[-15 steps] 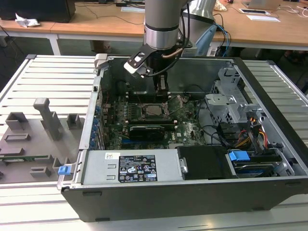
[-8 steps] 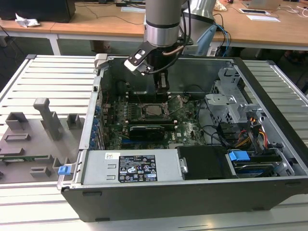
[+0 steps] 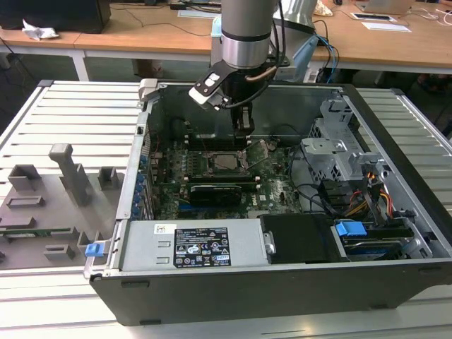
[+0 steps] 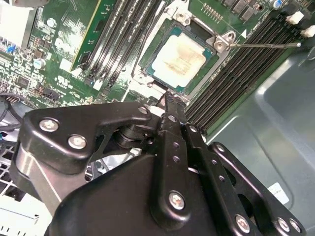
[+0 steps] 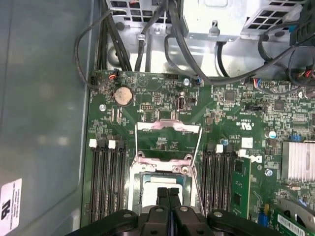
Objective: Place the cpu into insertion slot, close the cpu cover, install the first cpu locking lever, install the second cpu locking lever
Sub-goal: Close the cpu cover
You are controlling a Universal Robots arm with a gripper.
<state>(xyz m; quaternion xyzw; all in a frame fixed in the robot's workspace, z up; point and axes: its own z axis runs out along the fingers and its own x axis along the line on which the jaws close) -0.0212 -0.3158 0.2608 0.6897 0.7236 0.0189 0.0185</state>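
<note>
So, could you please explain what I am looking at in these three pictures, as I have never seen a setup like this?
A robot arm reaches down into an open computer case that lies on a slatted metal table. The exterior view is taken from off the arm; both wrist views come from cameras riding on it, looking past its black claw at the green circuit board. The silver chip sits in its socket, and the metal cover is flipped open beside it. The claw's fingers are together, holding nothing, close to the socket's edge.
</note>
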